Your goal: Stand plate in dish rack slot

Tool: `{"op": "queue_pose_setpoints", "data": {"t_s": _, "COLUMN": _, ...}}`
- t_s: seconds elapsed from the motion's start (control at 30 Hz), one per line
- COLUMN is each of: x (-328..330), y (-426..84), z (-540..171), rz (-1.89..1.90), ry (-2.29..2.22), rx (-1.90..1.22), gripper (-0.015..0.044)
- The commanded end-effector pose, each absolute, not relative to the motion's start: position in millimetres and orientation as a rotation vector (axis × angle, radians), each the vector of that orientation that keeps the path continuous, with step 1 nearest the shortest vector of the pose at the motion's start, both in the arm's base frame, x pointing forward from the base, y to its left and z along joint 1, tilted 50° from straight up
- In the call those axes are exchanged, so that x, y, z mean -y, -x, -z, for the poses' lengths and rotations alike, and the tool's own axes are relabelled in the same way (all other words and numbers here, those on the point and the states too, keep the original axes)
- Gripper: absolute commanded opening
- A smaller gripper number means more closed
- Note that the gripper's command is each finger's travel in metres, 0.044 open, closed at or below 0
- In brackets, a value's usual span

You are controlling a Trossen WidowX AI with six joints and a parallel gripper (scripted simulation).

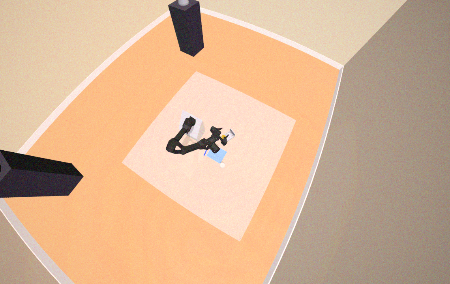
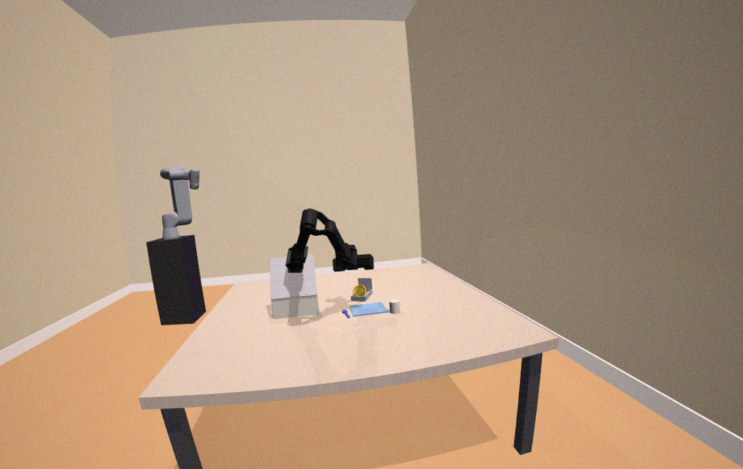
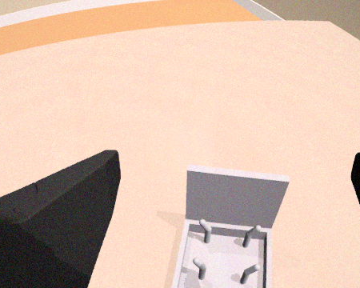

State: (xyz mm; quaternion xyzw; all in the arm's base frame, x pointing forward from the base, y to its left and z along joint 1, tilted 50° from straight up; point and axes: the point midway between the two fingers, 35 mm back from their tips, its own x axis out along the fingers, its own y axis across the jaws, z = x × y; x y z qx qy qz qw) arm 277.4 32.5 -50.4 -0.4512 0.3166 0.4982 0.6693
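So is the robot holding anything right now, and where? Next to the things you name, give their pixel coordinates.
No, nothing. The fingers (image 1: 224, 135) (image 2: 373, 262) are open, and the yellow plate (image 1: 223, 137) (image 2: 359, 290) sits in the dish rack (image 1: 232, 134) (image 2: 365, 284) (image 3: 236, 198).

One plate (image 1: 223, 136) (image 2: 358, 290), one rack (image 1: 231, 132) (image 2: 365, 283) (image 3: 234, 198), one cup (image 1: 222, 165) (image 2: 394, 307).

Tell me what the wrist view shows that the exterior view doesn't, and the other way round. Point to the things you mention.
Wrist only: four pegs (image 3: 206, 235) in the dish rack, told apart clearly, and the open gap between the hand's fingertips.

Exterior only: the yellow plate (image 1: 223, 136) (image 2: 359, 290) at the rack, the blue mat (image 1: 217, 155) (image 2: 368, 309), the white cup (image 1: 222, 165) (image 2: 394, 306), the small blue item (image 1: 205, 152) (image 2: 345, 312) and the grey arm (image 1: 183, 2) (image 2: 180, 198) on its pedestal.

Both: the dish rack (image 1: 232, 133) (image 2: 365, 283) (image 3: 234, 198) with its upright panel, the hand (image 1: 225, 132) (image 2: 371, 262) (image 3: 242, 165) and the table (image 1: 240, 197) (image 2: 421, 344) (image 3: 148, 100).
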Motion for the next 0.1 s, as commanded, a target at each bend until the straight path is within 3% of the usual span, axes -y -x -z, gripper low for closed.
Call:
{"op": "queue_pose_setpoints", "data": {"t_s": 0.0, "x": -34.7, "y": -275.9, "z": 49.6, "rz": -1.087, "ry": 0.960, "rx": -0.828, "gripper": 0.0400}}
{"op": "queue_pose_setpoints", "data": {"t_s": 0.07, "x": -35.6, "y": -273.0, "z": 50.5, "rz": -1.066, "ry": 0.925, "rx": -0.893, "gripper": 0.0400}}
